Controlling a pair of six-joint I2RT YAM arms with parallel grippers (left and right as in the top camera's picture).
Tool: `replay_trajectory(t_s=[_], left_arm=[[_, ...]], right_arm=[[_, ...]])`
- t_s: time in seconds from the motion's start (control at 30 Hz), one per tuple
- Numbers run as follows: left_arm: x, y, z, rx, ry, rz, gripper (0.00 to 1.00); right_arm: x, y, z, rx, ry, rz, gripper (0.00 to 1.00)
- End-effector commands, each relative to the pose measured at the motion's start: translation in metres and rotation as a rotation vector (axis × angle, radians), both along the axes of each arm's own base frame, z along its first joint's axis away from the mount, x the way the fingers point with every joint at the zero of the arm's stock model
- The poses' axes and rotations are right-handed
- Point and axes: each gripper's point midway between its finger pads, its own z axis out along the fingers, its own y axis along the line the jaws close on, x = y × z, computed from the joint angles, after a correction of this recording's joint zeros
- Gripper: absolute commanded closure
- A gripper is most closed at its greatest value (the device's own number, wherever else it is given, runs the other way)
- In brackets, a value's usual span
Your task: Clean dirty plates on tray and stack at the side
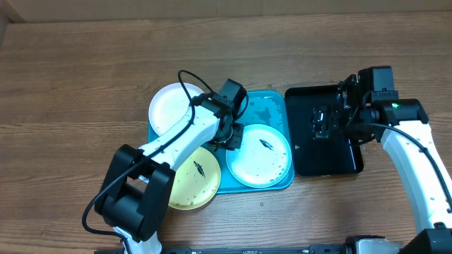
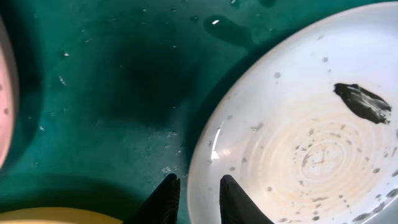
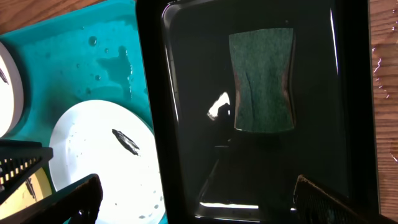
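Judging by the specks, all three dirty plates (image 1: 260, 155) sit uncleaned on the tray (image 1: 272, 106); left gripper (image 2: 194, 198), slightly parted, straddles one rim, right gripper (image 3: 196, 200) wide open, empty.

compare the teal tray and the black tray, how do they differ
The teal tray is the larger one, while the black tray is smaller and narrower. The teal tray is matte and spotted with water droplets; the black tray is glossy and mirrors the light. The teal tray carries the dirty plates; the black tray holds only a green sponge. Both are rectangular with rounded corners and a raised rim, side by side on the table.
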Motion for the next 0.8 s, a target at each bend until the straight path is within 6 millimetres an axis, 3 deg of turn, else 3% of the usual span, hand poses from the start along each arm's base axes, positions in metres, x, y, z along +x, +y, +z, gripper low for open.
replay_trajectory(t_s=[0.0,0.27,0.5,0.7,0.77], left_arm=[[-0.002,0.001,-0.008,0.031,-0.005,0.013,0.76],[0.000,0.007,-0.011,0.065,-0.025,0.023,0.75],[-0.003,0.008,-0.025,0.057,-0.036,0.023,0.76],[0.008,0.008,-0.024,0.054,-0.078,0.031,0.96],[0.018,0.012,-0.022,0.077,-0.123,0.044,0.96]], right_arm=[[0.007,0.003,0.008,0.006,-0.029,0.014,0.00],[0.007,0.003,0.008,0.007,-0.029,0.014,0.00],[0.007,0.003,0.008,0.007,-0.029,0.014,0.00],[0.007,0.003,0.008,0.007,-0.029,0.014,0.00],[0.007,0.003,0.008,0.007,-0.029,0.014,0.00]])
